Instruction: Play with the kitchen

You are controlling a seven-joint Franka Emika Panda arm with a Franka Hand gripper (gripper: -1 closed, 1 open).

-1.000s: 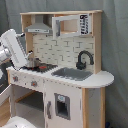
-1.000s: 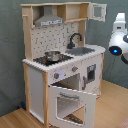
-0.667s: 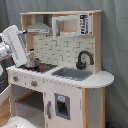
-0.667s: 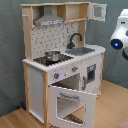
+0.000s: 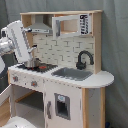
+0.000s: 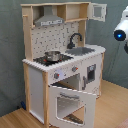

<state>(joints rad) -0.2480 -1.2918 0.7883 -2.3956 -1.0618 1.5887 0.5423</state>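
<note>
The kitchen (image 5: pixel 75 85) is a tall toy of white panels and light wood, seen in both exterior views. It has a black faucet (image 5: pixel 84 59), a grey sink (image 5: pixel 72 73), a range hood (image 5: pixel 41 25) and a hob with a steel pot (image 6: pixel 52 56). Its oven door (image 6: pixel 74 102) hangs open, tilted forward. In the first exterior view my white arm (image 5: pixel 19 39) reaches in from the left, with my gripper (image 5: pixel 31 51) in front of the kitchen. In the second exterior view only a white arm part with a blue light (image 6: pixel 120 33) shows at the right edge.
A grey curtain (image 6: pixel 10 50) hangs behind the kitchen. The kitchen stands on a wooden floor (image 6: pixel 20 120). An upper cabinet door (image 6: pixel 98 11) stands open at the top, on the second exterior view's right. A white rounded thing (image 5: pixel 15 122) lies at the first exterior view's lower left.
My arm has shifted a little upward. The kitchen, the pot and the oven door have not moved.
</note>
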